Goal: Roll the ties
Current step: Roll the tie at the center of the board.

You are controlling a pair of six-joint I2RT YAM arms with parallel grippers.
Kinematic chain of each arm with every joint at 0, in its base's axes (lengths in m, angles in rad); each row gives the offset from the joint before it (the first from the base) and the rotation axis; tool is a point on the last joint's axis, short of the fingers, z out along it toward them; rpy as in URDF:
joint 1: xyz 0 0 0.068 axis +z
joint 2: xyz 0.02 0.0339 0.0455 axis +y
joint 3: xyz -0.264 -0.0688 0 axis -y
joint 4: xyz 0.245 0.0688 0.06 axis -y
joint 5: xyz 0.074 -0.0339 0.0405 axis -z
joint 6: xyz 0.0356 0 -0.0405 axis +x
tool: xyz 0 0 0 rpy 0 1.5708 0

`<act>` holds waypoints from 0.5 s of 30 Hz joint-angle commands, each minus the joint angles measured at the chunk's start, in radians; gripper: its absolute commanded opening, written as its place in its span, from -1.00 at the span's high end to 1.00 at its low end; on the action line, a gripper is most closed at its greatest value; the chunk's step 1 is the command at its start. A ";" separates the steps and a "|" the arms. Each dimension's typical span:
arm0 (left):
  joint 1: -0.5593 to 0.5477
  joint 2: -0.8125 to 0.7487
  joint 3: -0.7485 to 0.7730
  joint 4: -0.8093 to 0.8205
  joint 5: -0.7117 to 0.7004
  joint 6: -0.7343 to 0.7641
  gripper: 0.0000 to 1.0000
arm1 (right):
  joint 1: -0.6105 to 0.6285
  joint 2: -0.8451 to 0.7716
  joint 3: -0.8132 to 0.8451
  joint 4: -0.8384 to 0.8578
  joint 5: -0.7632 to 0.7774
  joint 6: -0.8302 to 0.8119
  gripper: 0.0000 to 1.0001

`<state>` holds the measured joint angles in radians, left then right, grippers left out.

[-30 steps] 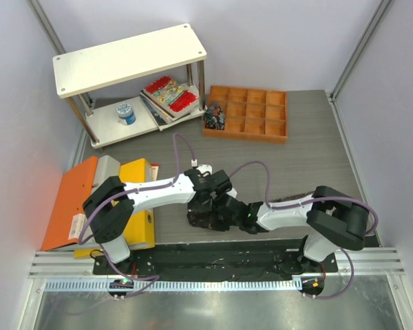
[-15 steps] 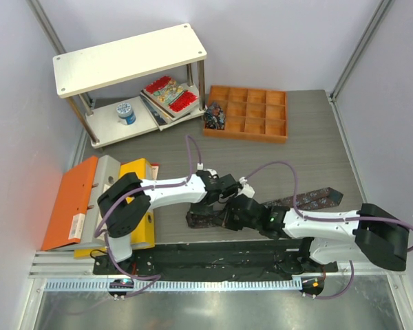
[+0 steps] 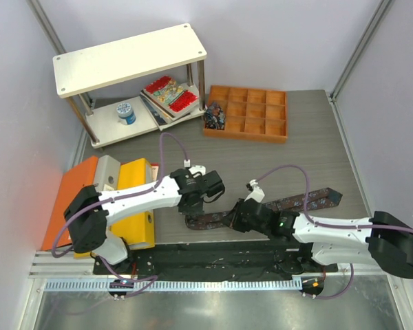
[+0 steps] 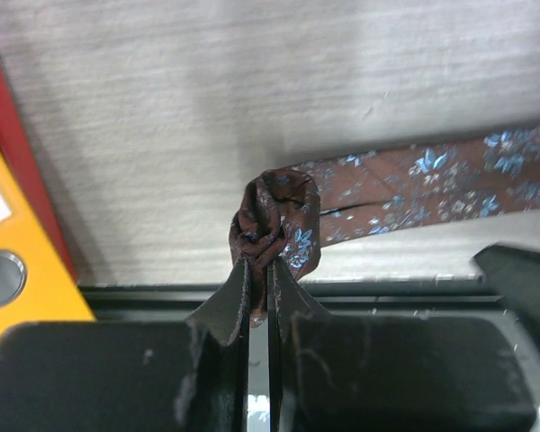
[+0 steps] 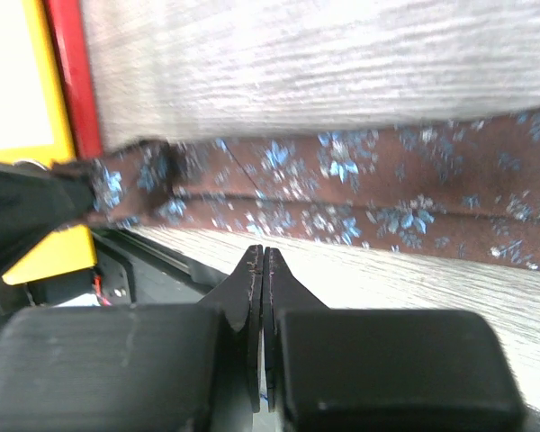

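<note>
One dark brown tie (image 3: 310, 201) with small blue flowers lies along the near side of the table, running right from a small rolled end (image 4: 277, 216). My left gripper (image 4: 270, 266) is shut on that rolled end, pinching its fabric between the fingertips; from above, the left gripper (image 3: 198, 212) is over the tie's left end. Just to its right, my right gripper (image 3: 235, 216) is shut with nothing between its jaws. In the right wrist view the right gripper (image 5: 263, 256) sits just short of the flat tie (image 5: 360, 193), apart from it.
Orange (image 3: 69, 199) and yellow (image 3: 141, 180) binders lie left of the tie's end. A black rail (image 3: 220, 258) runs along the near edge. At the back stand an orange compartment tray (image 3: 258, 113) and a white shelf (image 3: 127, 58) holding books (image 3: 168, 93) and a blue roll (image 3: 126, 112).
The right arm has unfolded and stretched low along the near edge, its gripper shifting a little right. The left gripper has moved slightly left, still holding the rolled end.
</note>
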<state>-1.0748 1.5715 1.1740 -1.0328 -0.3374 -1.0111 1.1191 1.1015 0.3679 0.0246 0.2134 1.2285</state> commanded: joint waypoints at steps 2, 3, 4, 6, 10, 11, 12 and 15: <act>-0.014 -0.060 -0.046 -0.058 0.041 0.016 0.99 | 0.001 -0.064 -0.007 -0.050 0.090 0.017 0.96; -0.016 -0.062 -0.050 -0.061 0.044 0.016 1.00 | 0.001 -0.068 -0.009 -0.054 0.093 0.017 0.95; -0.017 -0.061 -0.056 -0.059 0.049 0.017 1.00 | 0.001 -0.068 -0.009 -0.055 0.093 0.019 0.96; -0.022 -0.054 -0.059 -0.058 0.063 0.020 1.00 | 0.001 -0.065 -0.003 -0.060 0.096 0.019 0.95; -0.048 -0.057 -0.062 -0.055 0.064 0.017 1.00 | -0.001 -0.010 0.054 -0.042 0.090 -0.036 0.94; -0.051 -0.067 -0.066 -0.053 0.063 0.016 1.00 | -0.001 0.009 0.080 0.007 0.078 -0.053 0.90; -0.053 -0.074 -0.071 -0.052 0.060 0.006 0.99 | -0.001 0.059 0.100 0.015 0.060 -0.081 0.89; -0.056 -0.109 -0.105 -0.039 0.055 -0.006 1.00 | -0.001 0.150 0.198 0.009 0.038 -0.124 0.87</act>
<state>-1.1217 1.5242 1.1023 -1.0691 -0.2859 -1.0096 1.1183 1.1664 0.4328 -0.0330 0.2596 1.1812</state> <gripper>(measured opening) 0.037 0.062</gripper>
